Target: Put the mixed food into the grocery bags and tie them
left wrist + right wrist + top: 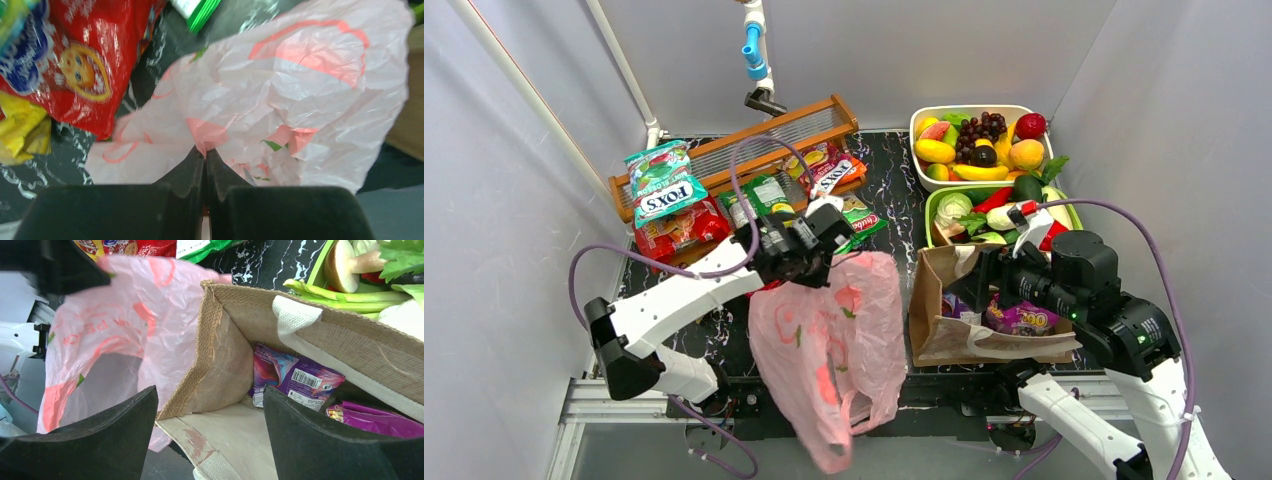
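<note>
Left jaws clench a fold of the pink bag [280, 100] draped over the counter [894, 170] edge. Right jaws hang released above the brown tote [225, 360] holding purple packets [305, 382].

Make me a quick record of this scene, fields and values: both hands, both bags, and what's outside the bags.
left hand: shut on pink bag
right hand: open, at tote mouth
pink bag: draped over the table's near edge
tote: open, purple packets inside
outside bags: packets by rack, produce in trays
</note>
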You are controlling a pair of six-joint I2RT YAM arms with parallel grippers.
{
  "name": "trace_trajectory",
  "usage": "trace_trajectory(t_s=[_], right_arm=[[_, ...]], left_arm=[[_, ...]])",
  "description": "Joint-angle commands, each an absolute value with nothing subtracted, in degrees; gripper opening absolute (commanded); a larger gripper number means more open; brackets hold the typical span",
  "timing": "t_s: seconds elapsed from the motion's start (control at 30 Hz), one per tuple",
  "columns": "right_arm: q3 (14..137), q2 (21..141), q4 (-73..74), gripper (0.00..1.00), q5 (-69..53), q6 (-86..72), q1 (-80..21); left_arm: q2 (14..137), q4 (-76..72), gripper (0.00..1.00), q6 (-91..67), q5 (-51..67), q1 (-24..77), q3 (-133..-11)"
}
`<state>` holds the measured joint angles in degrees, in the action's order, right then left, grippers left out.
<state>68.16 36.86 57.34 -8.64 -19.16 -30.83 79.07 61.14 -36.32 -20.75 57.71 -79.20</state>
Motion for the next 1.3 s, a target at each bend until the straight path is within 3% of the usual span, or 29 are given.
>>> trace_trajectory(t_s=[0.0, 0.4, 0.73, 1.1, 1.13, 1.27], right_arm=[[67.45, 37.81, 56.79, 0.83, -9.43, -18.54, -30.98], [62.67, 40.54, 54.46, 0.73, -16.00, -19.23, -31.41], [63.10, 42.97, 53.16, 0.67, -16.73, -20.56, -34.08], [65.53, 46.98, 52.82, 0.76, -9.88, -22.73, -40.00], [65.68, 47.18, 52.81, 0.74, -9.34, -22.68, -40.30], [65.83, 48.44, 53.32, 0.35, -6.57, -22.61, -41.30]], left_arm=[[78.65, 67.14, 0.00, -33.65, -22.85, 57.84, -93.54], [84.87, 75.51, 0.00, -31.42, -28.12, 57.83, -130.21], [82.69, 55.90, 0.00, -22.74, -35.12, 57.83, -130.23], [89.13, 46.00, 0.00, -14.71, -36.64, 57.84, -137.33], [89.32, 45.37, 0.00, -14.37, -36.41, 57.83, -137.29], [89.63, 42.78, 0.00, -12.98, -36.37, 57.83, -137.13]])
